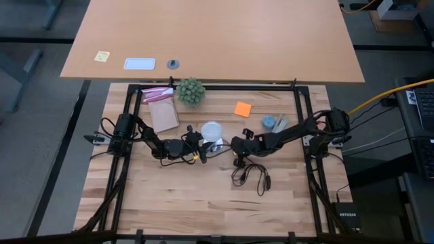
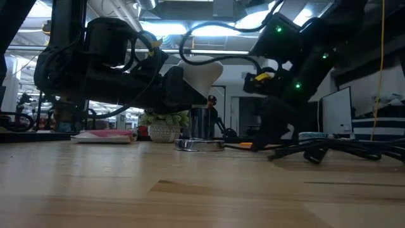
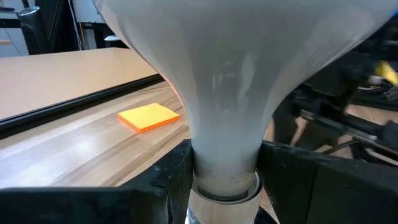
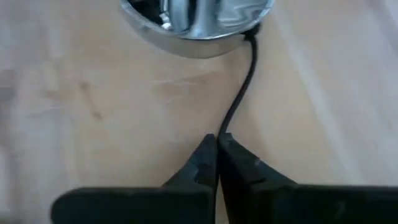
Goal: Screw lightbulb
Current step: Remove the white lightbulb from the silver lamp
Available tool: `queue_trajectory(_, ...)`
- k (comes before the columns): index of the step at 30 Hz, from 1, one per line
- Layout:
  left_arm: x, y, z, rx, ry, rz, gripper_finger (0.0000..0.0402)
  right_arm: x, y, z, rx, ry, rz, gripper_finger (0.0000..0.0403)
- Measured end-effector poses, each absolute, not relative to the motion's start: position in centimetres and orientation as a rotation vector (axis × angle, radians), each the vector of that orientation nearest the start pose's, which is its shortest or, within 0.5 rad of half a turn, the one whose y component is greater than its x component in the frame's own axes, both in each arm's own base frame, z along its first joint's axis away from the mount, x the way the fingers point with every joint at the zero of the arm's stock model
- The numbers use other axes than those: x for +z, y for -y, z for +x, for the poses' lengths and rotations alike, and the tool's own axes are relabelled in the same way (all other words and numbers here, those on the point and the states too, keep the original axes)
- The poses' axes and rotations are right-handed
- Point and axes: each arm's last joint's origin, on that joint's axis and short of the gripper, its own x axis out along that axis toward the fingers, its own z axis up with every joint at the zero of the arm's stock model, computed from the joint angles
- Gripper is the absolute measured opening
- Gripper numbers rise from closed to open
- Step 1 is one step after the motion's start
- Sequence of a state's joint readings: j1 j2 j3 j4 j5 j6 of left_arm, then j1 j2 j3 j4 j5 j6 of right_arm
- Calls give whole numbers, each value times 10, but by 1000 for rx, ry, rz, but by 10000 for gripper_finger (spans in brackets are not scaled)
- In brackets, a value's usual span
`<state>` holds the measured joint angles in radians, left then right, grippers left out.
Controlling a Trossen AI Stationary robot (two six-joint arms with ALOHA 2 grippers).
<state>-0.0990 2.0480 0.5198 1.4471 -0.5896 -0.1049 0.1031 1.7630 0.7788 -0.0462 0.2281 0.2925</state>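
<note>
Both tools clenched: left tool (image 3: pixel 224 165) round lightbulb (image 3: pixel 230 81), right tool (image 4: pixel 217 152) pinching cord (image 4: pixel 239 99); bulb's screw end hidden.

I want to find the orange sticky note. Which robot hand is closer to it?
Right, narrowly. The right gripper sits just below the orange note; the left gripper, holding the lightbulb, is farther off to the side.
</note>
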Motion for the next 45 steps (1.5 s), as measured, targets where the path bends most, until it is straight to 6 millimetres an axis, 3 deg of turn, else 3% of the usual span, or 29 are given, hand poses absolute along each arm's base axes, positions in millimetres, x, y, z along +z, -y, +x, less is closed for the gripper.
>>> queue_trajectory(6, 88, 14, 303, 494, -52, -75, 153, 109, -43, 302, -248, -984, 166, 31)
queue_trajectory(13, 88, 14, 303, 490, -52, -76, 153, 111, -69, 303, -163, -921, 179, 8)
queue_trajectory(18, 88, 15, 303, 478, -51, -79, 153, 118, -85, 310, -49, -804, 203, 12)
queue_trajectory(25, 89, 14, 303, 493, -47, -80, 153, 129, -84, 319, -52, -659, 153, 18)
queue_trajectory(45, 88, 13, 303, 504, -57, -74, 153, 132, -78, 318, -212, -632, 10, 19)
